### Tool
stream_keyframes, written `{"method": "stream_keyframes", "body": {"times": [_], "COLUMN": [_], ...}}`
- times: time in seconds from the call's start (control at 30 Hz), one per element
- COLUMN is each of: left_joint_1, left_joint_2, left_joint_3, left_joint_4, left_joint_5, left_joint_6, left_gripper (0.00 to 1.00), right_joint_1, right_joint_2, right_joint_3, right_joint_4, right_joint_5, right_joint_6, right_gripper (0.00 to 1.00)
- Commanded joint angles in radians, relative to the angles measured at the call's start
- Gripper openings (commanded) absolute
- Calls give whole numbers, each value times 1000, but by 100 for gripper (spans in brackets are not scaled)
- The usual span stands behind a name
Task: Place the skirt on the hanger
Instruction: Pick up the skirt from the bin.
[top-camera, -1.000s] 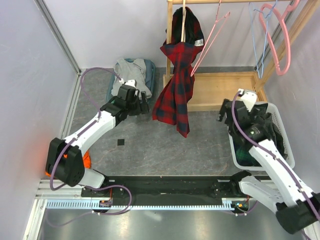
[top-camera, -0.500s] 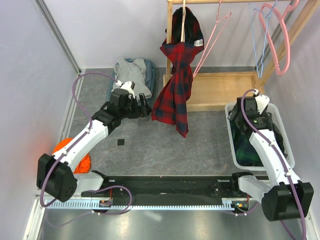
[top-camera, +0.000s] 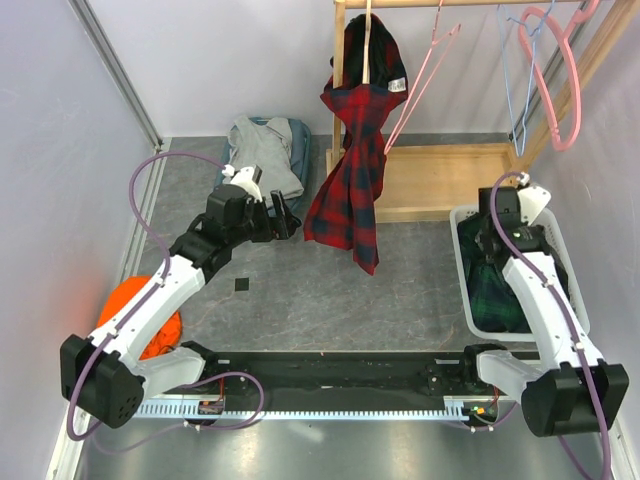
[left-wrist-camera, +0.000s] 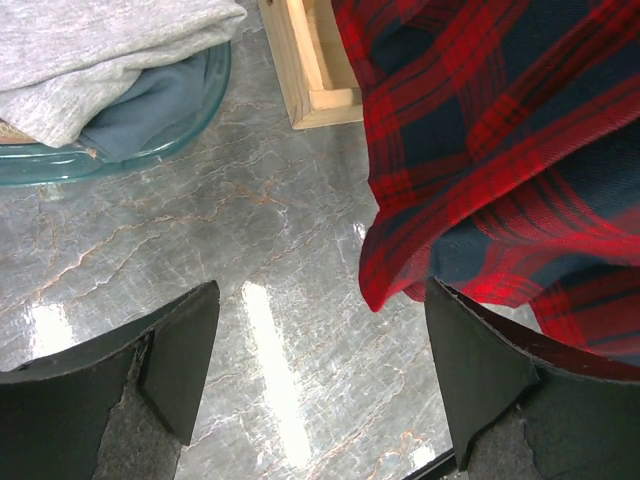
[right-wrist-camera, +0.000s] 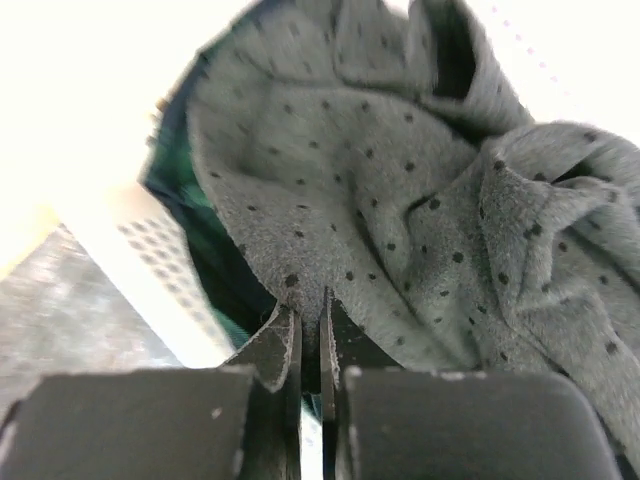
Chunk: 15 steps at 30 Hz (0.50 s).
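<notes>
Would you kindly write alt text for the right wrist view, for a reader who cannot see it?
The right tool, shut, pinches the near edge of a crumpled grey cloth with dark dots. The cloth lies on dark green fabric inside a white perforated basket, whose wall shows at the lower left.
</notes>
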Motion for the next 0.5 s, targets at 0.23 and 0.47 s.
{"method": "stream_keyframes", "body": {"times": [0.23, 0.47], "left_joint_1": [0, 0], "left_joint_2": [-91, -129], "left_joint_3": [-6, -8], "left_joint_4": [6, -17], "left_joint_5": [24, 19], "left_joint_6": [-40, -38], "left_gripper": [89, 89], "right_joint_1": [-4, -4], "right_joint_2": [-172, -204], "right_joint_3": [401, 613], "right_joint_4": [-14, 26], "right_joint_5": [-194, -509], "right_joint_6": [-92, -172], "right_gripper": [0, 0]}}
